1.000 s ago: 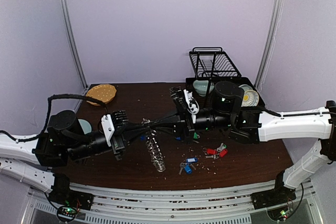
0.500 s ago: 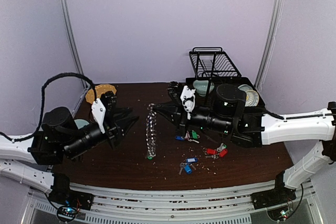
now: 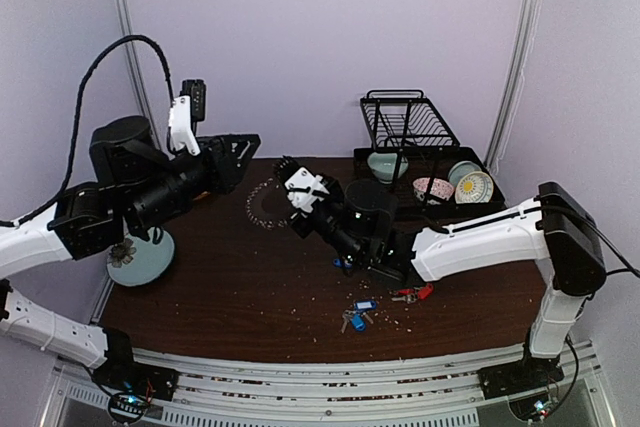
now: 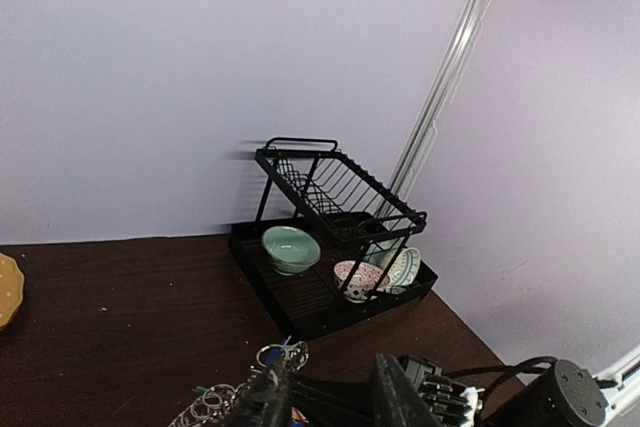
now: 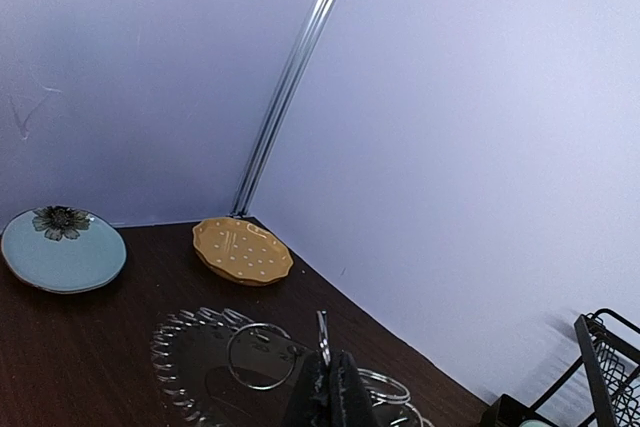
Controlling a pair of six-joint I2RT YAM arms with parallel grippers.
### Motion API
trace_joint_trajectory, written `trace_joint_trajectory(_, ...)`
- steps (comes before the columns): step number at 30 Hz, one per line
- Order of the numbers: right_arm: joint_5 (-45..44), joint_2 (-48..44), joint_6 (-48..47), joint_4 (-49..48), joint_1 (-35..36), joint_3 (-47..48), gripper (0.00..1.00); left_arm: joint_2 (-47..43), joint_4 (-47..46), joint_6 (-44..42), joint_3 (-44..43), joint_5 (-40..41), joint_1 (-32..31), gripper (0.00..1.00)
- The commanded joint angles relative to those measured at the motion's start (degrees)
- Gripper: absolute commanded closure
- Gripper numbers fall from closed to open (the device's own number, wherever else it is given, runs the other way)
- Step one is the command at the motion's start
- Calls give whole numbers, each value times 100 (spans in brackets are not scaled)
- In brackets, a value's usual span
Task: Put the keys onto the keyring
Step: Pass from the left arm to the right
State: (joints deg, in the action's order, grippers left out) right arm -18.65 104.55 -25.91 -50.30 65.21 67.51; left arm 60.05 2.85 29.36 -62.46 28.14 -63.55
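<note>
The keyring (image 3: 259,205), a loop of linked silver rings, hangs from my right gripper (image 3: 291,181) above the back left of the table. In the right wrist view the fingers (image 5: 332,387) are shut on one of its rings (image 5: 250,352). My left gripper (image 3: 240,152) is raised up and to the left of the keyring, apart from it. In the left wrist view it (image 4: 330,399) is open, with the keyring (image 4: 235,392) low beside its left finger. Keys lie on the table: blue tags (image 3: 360,309), red tags (image 3: 413,293), and a blue and green pair (image 3: 346,263) partly under the right arm.
A black dish rack (image 3: 408,125) with bowls stands at the back right and also shows in the left wrist view (image 4: 330,247). A pale blue plate (image 3: 140,253) lies at the left. A yellow dotted plate (image 5: 243,250) sits in the back left corner.
Both arms rose. The left gripper left the keyring and swung up and left. The right gripper carried the keyring up and towards the back left.
</note>
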Motion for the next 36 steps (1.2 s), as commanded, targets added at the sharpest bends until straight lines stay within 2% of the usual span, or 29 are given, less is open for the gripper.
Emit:
trace_joint_trajectory(1,-312,26,-153,-710,20,445,100,398,1011,1356,-354,-113,393,71)
trace_joint_trajectory(4,-328,138,-134,-720,21,532,100,477,803,1997,-143,-142,554,73)
trace_joint_trajectory(7,-204,222,-99,-738,23,597,100,690,521,2252,-126,-271,571,73)
trace_joint_trajectory(21,-144,472,-651,-797,26,726,100,951,375,2478,-368,-223,722,73)
trace_joint_trajectory(36,-11,585,-841,-597,58,891,100,1078,276,2828,-248,-395,914,79)
